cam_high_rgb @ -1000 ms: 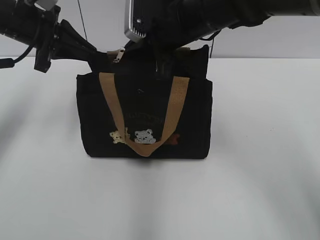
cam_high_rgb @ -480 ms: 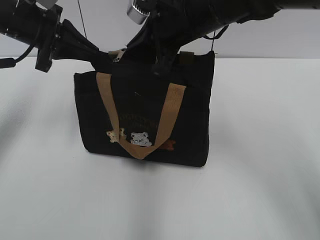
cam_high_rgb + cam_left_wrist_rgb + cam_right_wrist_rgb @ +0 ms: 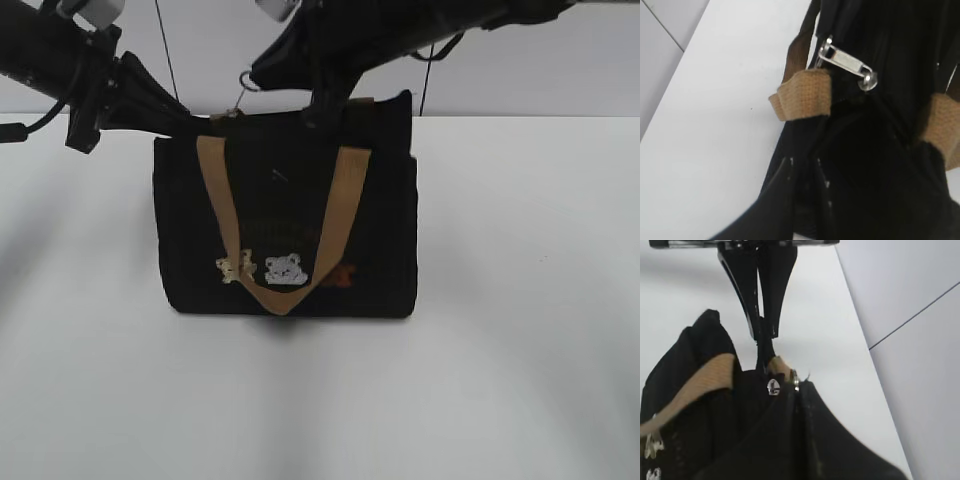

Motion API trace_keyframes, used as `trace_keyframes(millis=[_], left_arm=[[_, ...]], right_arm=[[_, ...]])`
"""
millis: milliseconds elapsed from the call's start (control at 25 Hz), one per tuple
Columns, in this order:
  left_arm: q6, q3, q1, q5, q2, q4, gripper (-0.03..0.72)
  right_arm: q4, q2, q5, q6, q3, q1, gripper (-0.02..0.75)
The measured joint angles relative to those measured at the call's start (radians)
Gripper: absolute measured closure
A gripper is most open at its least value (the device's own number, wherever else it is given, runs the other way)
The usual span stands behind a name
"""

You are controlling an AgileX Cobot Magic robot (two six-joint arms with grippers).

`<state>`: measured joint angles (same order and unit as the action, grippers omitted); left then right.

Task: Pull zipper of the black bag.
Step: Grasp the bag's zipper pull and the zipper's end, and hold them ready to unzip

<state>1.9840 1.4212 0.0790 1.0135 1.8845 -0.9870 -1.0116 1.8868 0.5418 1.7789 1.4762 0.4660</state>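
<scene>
The black bag (image 3: 285, 200) stands upright on the white table, with its tan handle and bear patches facing me. My left gripper (image 3: 195, 118) is shut on the bag's top left edge; the left wrist view shows its jaws (image 3: 802, 167) closed on black fabric (image 3: 880, 165). The zipper (image 3: 241, 95) is a silver pull tab slanting up from the bag's top to my right gripper (image 3: 258, 72), which is shut on its end. The tab also shows in the left wrist view (image 3: 845, 62) and the right wrist view (image 3: 795, 380), between the right jaws (image 3: 795, 390).
The white table (image 3: 500, 350) stretches all round the bag. A pale wall (image 3: 560, 70) rises behind it. Tan strap ends (image 3: 805, 95) sit beside the zip track. The left gripper's fingers (image 3: 761, 325) show in the right wrist view.
The bag was tilted and pulled askew half a second ago; it now stands straight. My right gripper has risen a little, and the pull tab now points up toward it.
</scene>
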Motion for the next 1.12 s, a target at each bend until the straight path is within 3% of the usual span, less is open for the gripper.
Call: trace_keyframes(millis=[400,840,1120], left_arm=[[-0.010,0.000,-0.001,-0.014,0.000,0.024,0.641],[-0.010,0.000,-0.001,-0.020,0.000,0.028,0.643],[-0.010,0.000,-0.001,-0.021,0.000,0.024,0.643]], right_arm=[[-0.006,-0.030,-0.005,0.000,0.004,-0.027,0.752],[0.159,-0.030,0.066,-0.013,0.004,-0.212,0.752],[0.184,-0.031,0.081,-0.047,0.004,-0.246,0.752]])
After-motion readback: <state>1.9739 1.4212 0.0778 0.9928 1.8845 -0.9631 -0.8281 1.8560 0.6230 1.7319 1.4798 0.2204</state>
